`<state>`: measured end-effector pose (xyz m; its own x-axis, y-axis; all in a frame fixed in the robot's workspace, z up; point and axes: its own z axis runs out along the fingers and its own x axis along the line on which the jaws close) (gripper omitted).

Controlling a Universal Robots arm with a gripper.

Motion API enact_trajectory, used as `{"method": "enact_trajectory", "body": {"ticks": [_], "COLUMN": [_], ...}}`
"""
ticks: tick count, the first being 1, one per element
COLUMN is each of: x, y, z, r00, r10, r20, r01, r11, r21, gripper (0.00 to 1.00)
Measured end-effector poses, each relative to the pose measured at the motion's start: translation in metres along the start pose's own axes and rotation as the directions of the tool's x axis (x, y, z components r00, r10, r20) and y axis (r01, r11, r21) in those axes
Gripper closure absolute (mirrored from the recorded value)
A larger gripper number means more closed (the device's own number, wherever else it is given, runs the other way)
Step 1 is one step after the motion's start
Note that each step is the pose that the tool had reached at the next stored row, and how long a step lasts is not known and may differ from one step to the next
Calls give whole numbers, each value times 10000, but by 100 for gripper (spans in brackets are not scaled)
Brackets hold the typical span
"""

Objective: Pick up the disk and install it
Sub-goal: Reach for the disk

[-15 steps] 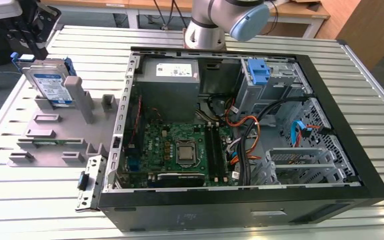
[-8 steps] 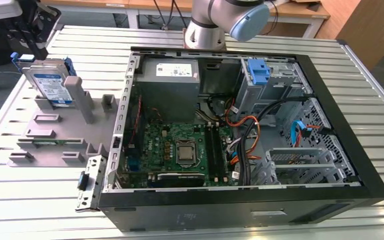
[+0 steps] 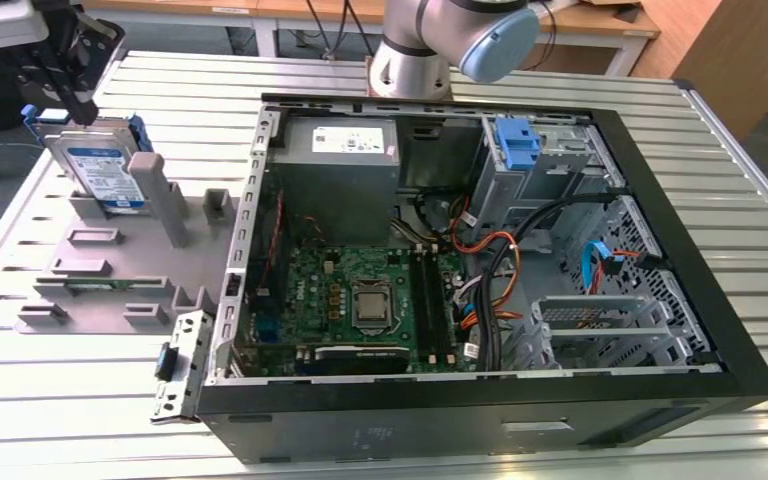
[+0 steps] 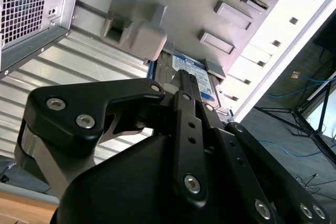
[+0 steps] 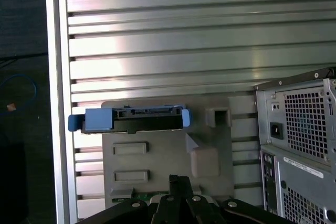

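The disk (image 3: pixel 101 170) stands on edge in a grey holder fixture (image 3: pixel 131 290) on the table, at the exterior view's left. It is a silver drive with a white-and-blue label in a blue carrier. My gripper (image 3: pixel 75 105) hangs just above the disk's top edge, with its black fingers together and nothing between them. In the first wrist view the disk's blue-framed top edge (image 5: pixel 128 120) lies beyond the gripper (image 5: pixel 178 181). In the second wrist view the gripper (image 4: pixel 184 80) points at the disk's label (image 4: pixel 191 68).
An open computer case (image 3: pixel 704 330) fills the exterior view's middle and right, with a motherboard (image 3: pixel 357 300), loose cables, a grey power supply (image 3: pixel 341 148) and a blue bracket (image 3: pixel 518 145) at the back. The arm's base (image 3: pixel 411 60) stands behind the case. The slatted table edge (image 5: pixel 55 103) is close to the fixture.
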<state>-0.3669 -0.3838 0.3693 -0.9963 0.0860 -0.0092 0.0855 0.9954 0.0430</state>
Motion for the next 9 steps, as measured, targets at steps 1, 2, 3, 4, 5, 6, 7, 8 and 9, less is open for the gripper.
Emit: {"method": "enact_trajectory", "body": {"ticks": [1, 2, 3, 4, 5, 6, 7, 8, 9], "x": [0, 0, 0, 0, 1, 1, 1, 1, 2], "y": [0, 0, 0, 0, 1, 4, 7, 10, 14], "z": [1, 2, 2, 2, 3, 5, 5, 5, 6], "r00": [10000, 10000, 10000, 10000, 10000, 10000, 10000, 10000, 10000], "r10": [0, 0, 0, 0, 0, 1, 1, 1, 1], "r20": [1, 1, 1, 1, 3, 3, 1, 0, -1], "r01": [0, 0, 0, 0, 0, -1, -1, -1, -1], "r11": [10000, 10000, 10000, 10000, 10000, 10000, 10000, 10000, 10000], "r21": [-1, -1, -1, -1, -4, -8, -12, -18, -26], "gripper": [89, 89, 89, 89, 89, 89, 89, 89, 89]}}
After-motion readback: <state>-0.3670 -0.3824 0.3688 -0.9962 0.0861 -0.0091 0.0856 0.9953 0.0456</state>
